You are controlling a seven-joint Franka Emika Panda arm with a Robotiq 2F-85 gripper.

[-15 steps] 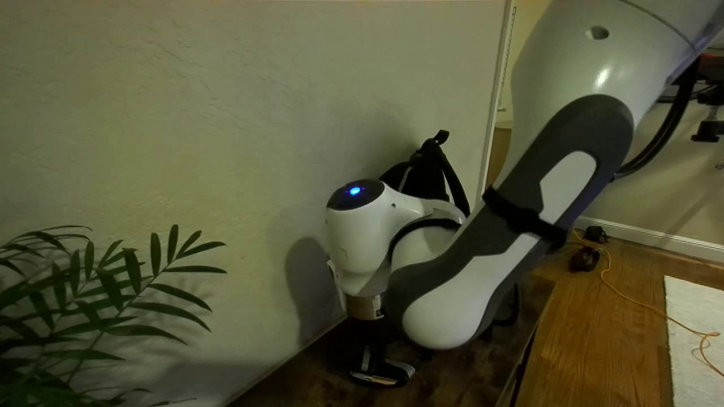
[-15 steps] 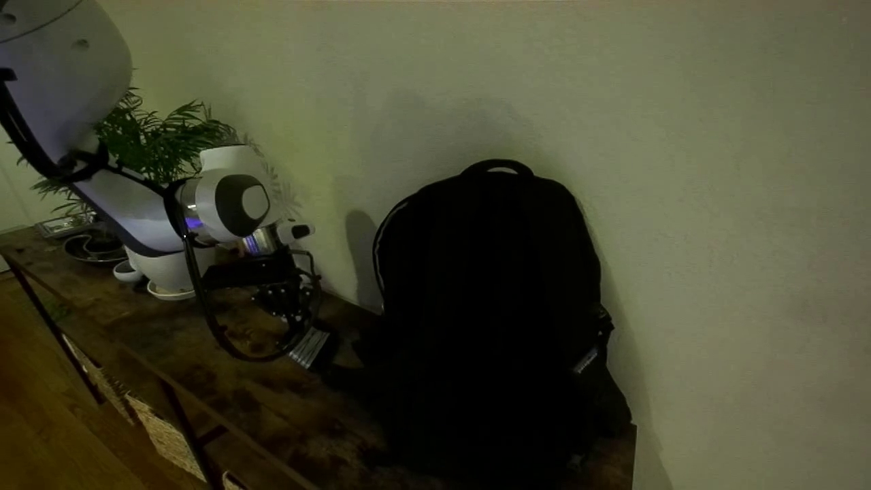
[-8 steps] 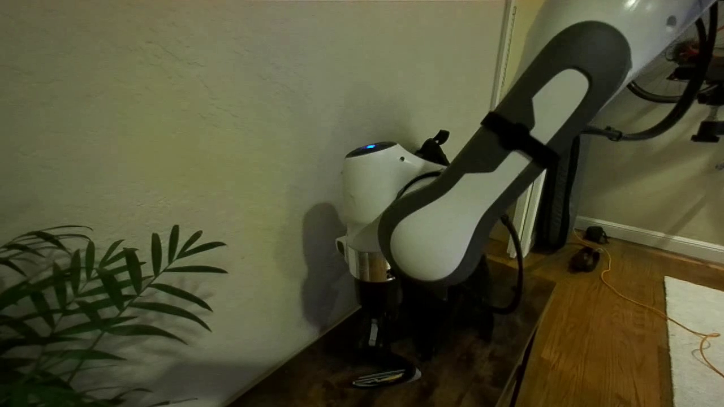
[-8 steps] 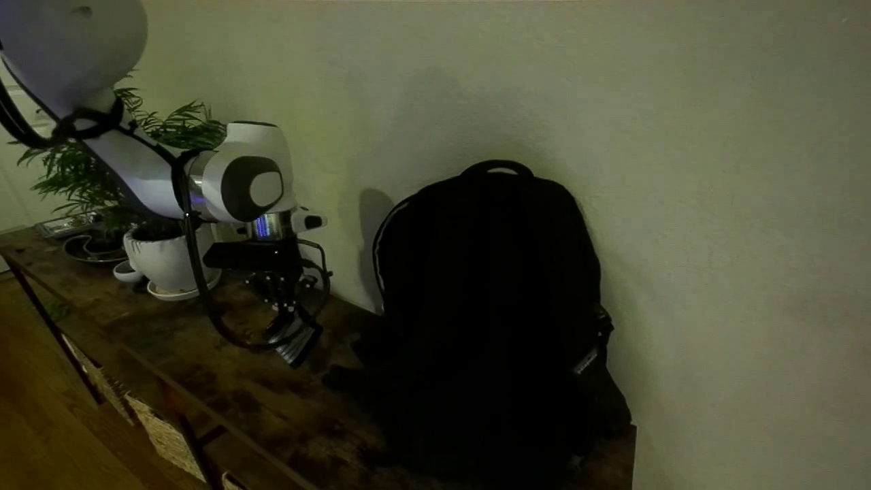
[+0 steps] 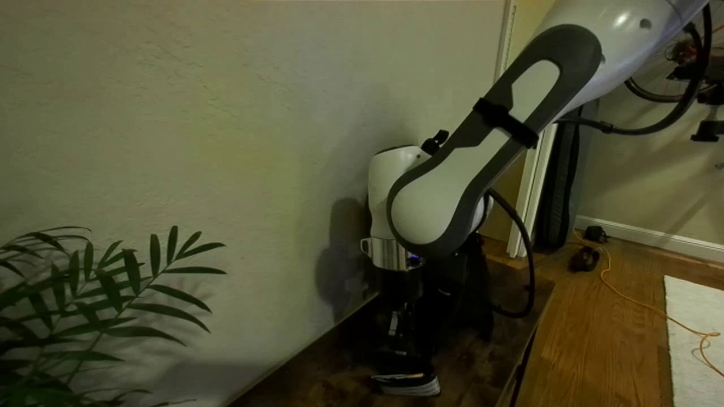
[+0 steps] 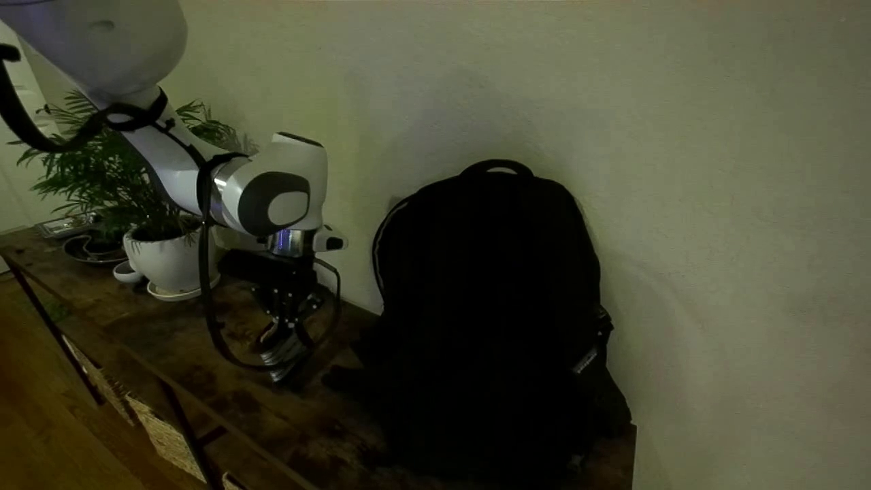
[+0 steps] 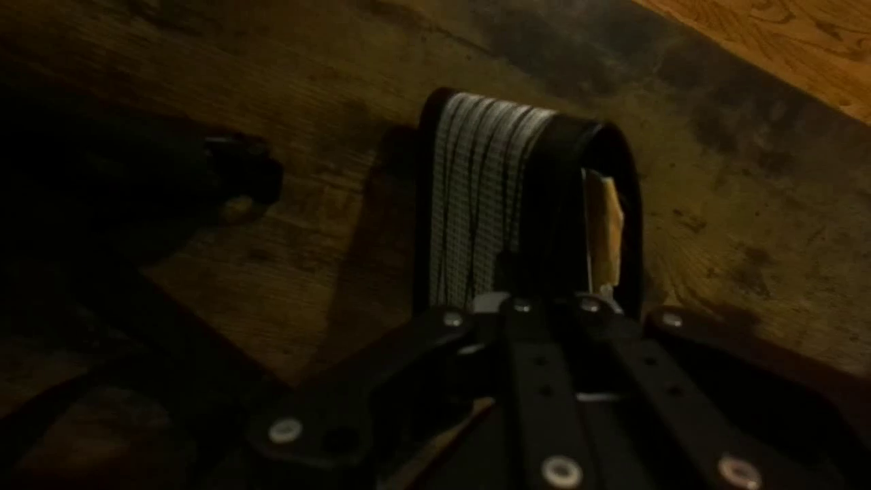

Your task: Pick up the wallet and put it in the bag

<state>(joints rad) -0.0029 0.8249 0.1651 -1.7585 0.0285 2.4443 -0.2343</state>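
1. The wallet (image 7: 524,204) is gripped: the jaws of the gripper (image 7: 548,303) are closed on it, and from the shadow (image 7: 391,224) cast beside it, it is judged to be clear of the table (image 6: 204,361), apart from the bag (image 6: 497,306) and outside it
2. Little weight is to be expected, so it is likely to be carried with ease
3. Softness is suggested by the rounded fold, in which a slip (image 7: 602,231) is tucked, so some give under the squeeze should be allowed for; whether the grey-streaked band (image 7: 476,197) is made of cards or cloth cannot be told
4. Breakage is hardly to be feared, but the slip could be shed if the gaping end were tipped down
5. A hold across the folded thickness, near the middle, is advised, so that the layers are pinched together and swinging is limited
6. The slip is made plain in the wrist view only; in both exterior views it cannot be surely told
7. In an exterior view the bag is shown nearly whole, though no mouth can be made out; in an exterior view crossed by the arm (image 5: 430,215), it is mostly covered, and its loop (image 5: 438,137) is seen above
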